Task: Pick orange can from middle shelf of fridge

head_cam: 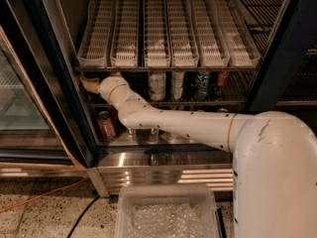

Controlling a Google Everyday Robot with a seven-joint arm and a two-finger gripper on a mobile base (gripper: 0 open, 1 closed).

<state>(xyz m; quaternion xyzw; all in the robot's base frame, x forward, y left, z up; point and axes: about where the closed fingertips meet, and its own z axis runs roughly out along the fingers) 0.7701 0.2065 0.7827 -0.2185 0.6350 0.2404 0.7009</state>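
Note:
My white arm reaches from the lower right into the open fridge [280, 43], a dark-framed cooler. My gripper [90, 84] shows as a tan tip at the far left end of the middle shelf [208, 103], a dark wire rack, just past the wrist [114, 89]. The orange can is hidden from this view; I cannot tell whether it lies behind the wrist or in the gripper. Other cans stand on the same shelf to the right: two pale ones [157, 86], a blue one [201, 85] and a red one [222, 78].
White slotted glide trays [156, 29] hang right above the gripper. A reddish-brown can with a pale label [105, 124] stands on the steel floor below. The glass door [22, 103] stands at left. A clear plastic bin [166, 212] and an orange cable [34, 202] lie on the floor.

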